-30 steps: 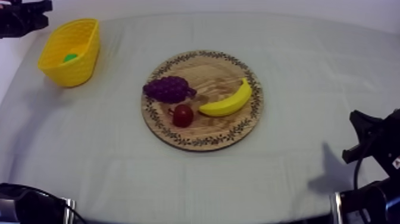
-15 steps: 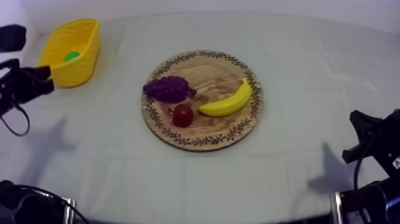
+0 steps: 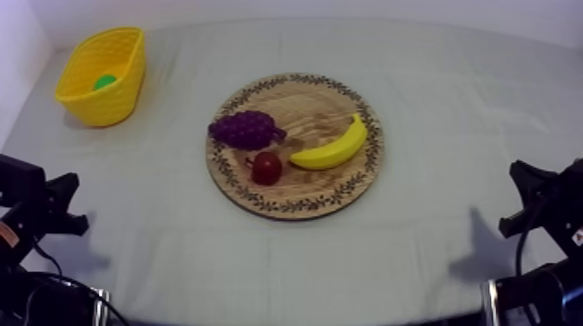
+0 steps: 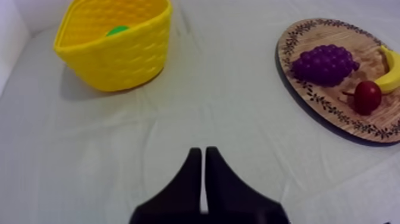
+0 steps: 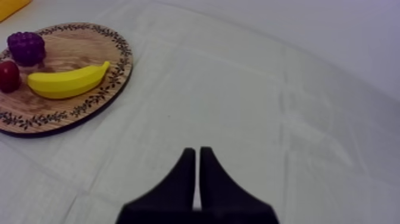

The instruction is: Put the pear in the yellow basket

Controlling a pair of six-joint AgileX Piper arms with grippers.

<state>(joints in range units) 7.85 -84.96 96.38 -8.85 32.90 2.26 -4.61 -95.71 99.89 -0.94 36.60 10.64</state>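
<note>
- Your left gripper point(image 4: 199, 152), with its two black fingers, sits low and well to the left of the round wooden board point(image 3: 312, 108) with the leaf-patterned rim, nearer the camera than the board. The fingers lie pressed together in a narrow wedge with nothing between them, over the bare grey-white cloth point(image 3: 173, 251).
- The yellow basket point(image 3: 108, 102) with a lattice wall stands upright, well to the left of the board and farther back, with open cloth between the two.
- The green toy pear point(image 3: 104, 82) lies inside that basket, off the board. You see just a small green patch of it past the rim, so I cannot tell how it lies.
- The bunch of dark purple toy grapes point(image 3: 245, 128) rests on the left part of the board, overlapping the patterned rim.
- The small red fruit point(image 3: 266, 167), round and glossy, sits on the board just in front of the grapes, near the board's middle. I cannot tell whether the two touch.
- The curved yellow toy banana point(image 3: 331, 149) lies across the right half of the board. One end is just beside the small red fruit and the other points toward the rim at the back right.
- Your right gripper point(image 5: 197, 152) sits low and well to the right of the board. Its black fingers are closed against each other and hold nothing, over bare cloth.
</note>
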